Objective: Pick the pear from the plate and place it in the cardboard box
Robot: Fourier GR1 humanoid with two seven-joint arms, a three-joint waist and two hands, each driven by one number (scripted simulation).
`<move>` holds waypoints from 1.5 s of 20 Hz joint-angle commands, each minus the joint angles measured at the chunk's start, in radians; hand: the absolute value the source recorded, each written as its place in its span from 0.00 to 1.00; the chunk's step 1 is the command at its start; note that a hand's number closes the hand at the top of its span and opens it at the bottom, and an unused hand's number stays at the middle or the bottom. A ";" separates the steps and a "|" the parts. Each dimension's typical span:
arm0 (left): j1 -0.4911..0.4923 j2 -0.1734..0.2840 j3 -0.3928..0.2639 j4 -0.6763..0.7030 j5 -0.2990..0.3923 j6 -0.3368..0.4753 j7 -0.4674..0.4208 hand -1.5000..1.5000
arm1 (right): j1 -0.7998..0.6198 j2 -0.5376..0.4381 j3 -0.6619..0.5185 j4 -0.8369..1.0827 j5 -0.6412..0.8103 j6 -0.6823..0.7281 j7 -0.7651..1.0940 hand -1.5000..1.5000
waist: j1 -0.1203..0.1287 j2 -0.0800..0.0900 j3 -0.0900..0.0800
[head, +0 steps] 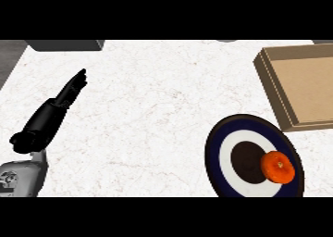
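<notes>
Pear (278, 167) near plate (220, 139) rim — box (305, 88) just beyond.

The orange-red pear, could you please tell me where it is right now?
In the head view, the orange-red pear lies at lower right on the round dark-blue and white plate, toward its right side, with the open brown cardboard box just beyond.

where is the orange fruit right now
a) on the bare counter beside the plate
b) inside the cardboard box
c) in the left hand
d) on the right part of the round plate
d: the orange fruit lies on the plate, over its white ring right of the dark centre, while the cardboard box holds nothing and the left hand rests open, far off at the view's left.
</notes>
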 commanded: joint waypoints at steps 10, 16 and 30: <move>-0.103 -0.026 -0.022 0.049 -0.008 -0.025 0.014 0.50 | -0.527 -0.035 0.076 0.594 0.103 0.092 0.035 1.00 | 0.053 0.017 0.002; -0.048 -0.069 -0.075 0.027 -0.048 0.003 -0.027 0.50 | -0.593 -0.101 0.234 0.732 0.304 0.120 0.011 1.00 | 0.090 0.028 0.003; -0.109 -0.051 -0.050 0.040 -0.030 -0.020 0.002 0.50 | -0.753 -0.036 0.474 1.043 0.571 0.073 -0.208 0.00 | 0.105 0.034 0.007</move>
